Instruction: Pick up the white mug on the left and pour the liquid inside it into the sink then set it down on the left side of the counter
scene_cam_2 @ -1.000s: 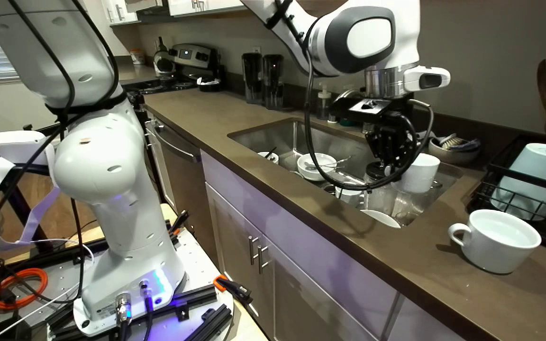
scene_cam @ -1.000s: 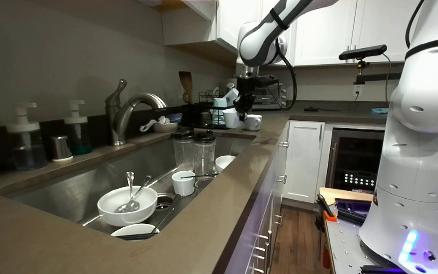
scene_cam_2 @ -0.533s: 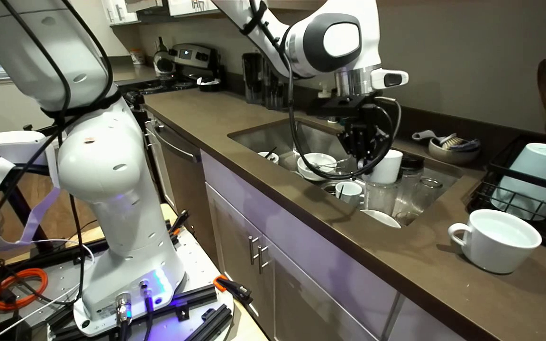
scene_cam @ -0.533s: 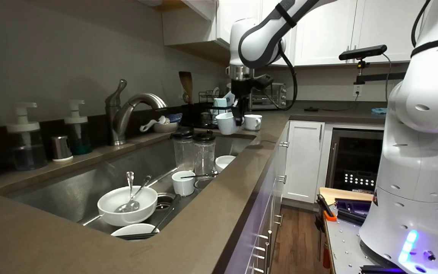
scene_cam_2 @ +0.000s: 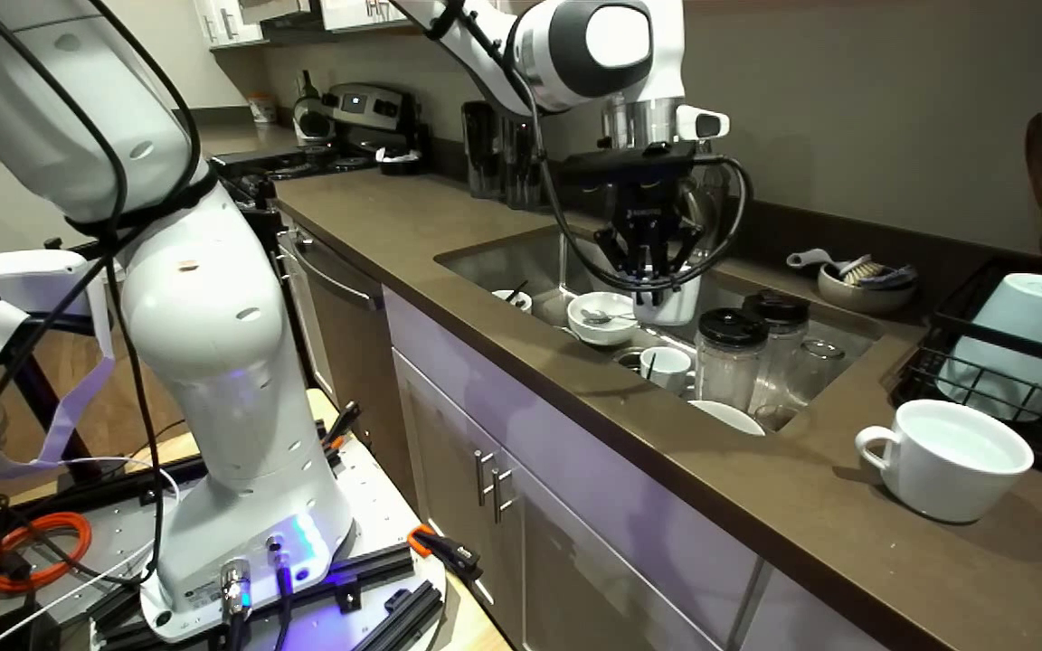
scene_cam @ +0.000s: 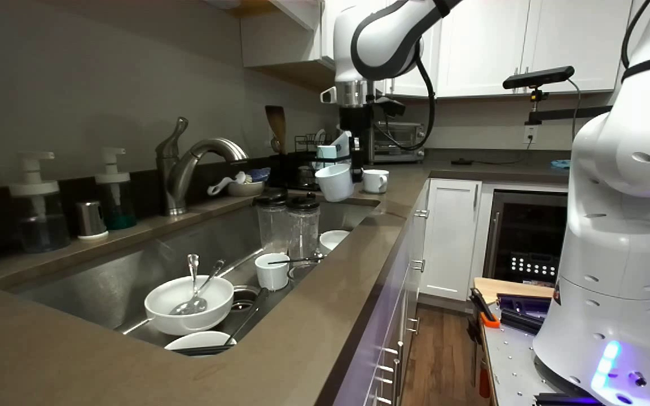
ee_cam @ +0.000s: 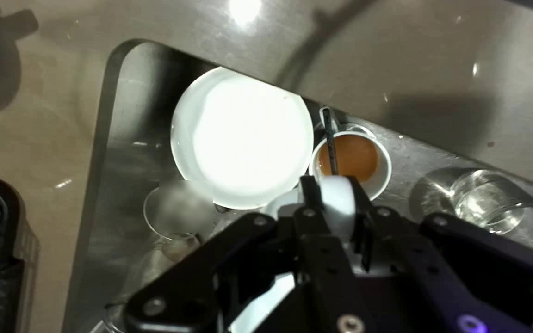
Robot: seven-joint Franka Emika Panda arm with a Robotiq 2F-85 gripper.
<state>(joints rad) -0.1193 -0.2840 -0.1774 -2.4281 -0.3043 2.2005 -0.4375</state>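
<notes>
My gripper (scene_cam: pixel 358 169) is shut on the handle of the white mug (scene_cam: pixel 335 182) and holds it in the air above the sink (scene_cam: pixel 99 287). In an exterior view the mug (scene_cam_2: pixel 673 304) hangs above the dishes, partly behind the gripper (scene_cam_2: pixel 657 273), tilted slightly in the views. In the wrist view the gripper (ee_cam: pixel 335 185) pinches the white handle (ee_cam: pixel 338 203) between its fingertips; the mug's body is mostly hidden behind the fingers, and its inside does not show. The dark counter (scene_cam_2: pixel 367 226) runs around the sink.
Inside the sink are a bowl with spoons (scene_cam: pixel 189 307), a cup with brown liquid (ee_cam: pixel 356 157), black-lidded jars (scene_cam_2: pixel 731 357) and a white bowl (ee_cam: pixel 243 138). The faucet (scene_cam: pixel 189 169) stands behind it. Another white mug (scene_cam_2: pixel 946 461) with clear liquid stands on the counter near the dish rack (scene_cam_2: pixel 1009 348).
My gripper has carried the mug farther over the sink, leftward in an exterior view, away from the dish rack side. The wrist has turned, and the mug looks more tilted than before.
</notes>
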